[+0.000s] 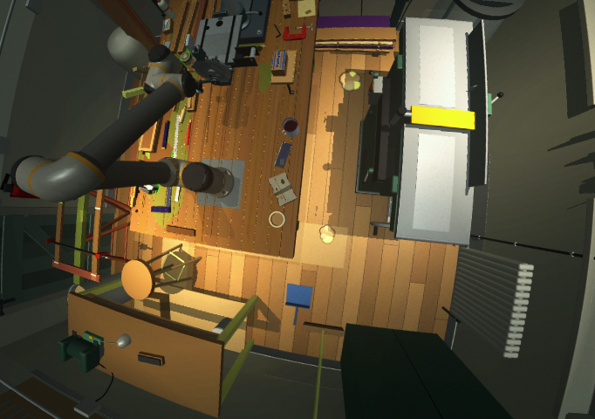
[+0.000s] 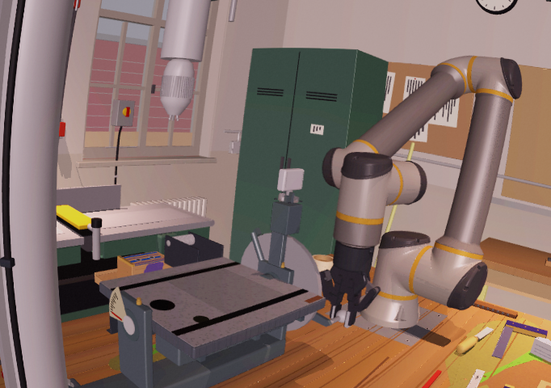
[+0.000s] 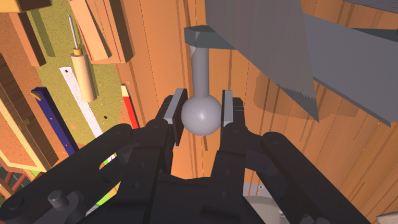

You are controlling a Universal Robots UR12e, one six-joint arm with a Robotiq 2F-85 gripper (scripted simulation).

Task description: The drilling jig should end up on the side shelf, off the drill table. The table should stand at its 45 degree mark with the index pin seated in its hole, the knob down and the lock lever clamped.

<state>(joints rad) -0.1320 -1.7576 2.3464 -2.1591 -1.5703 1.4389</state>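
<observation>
The lock lever is a grey rod with a ball end. It sticks out low beside the drill table, near the bench top. The table top is grey with two dark slots and lies tilted a little. A round toothed index plate stands at the table's far side. A small angle scale sits at its near corner. The jig is not in sight on the table. My gripper is closed around the lever's ball end.
The wooden workbench carries loose tools: a ruler, an awl, a red pencil and wood blocks. The arm's base stands right behind the gripper. A green locker is farther back.
</observation>
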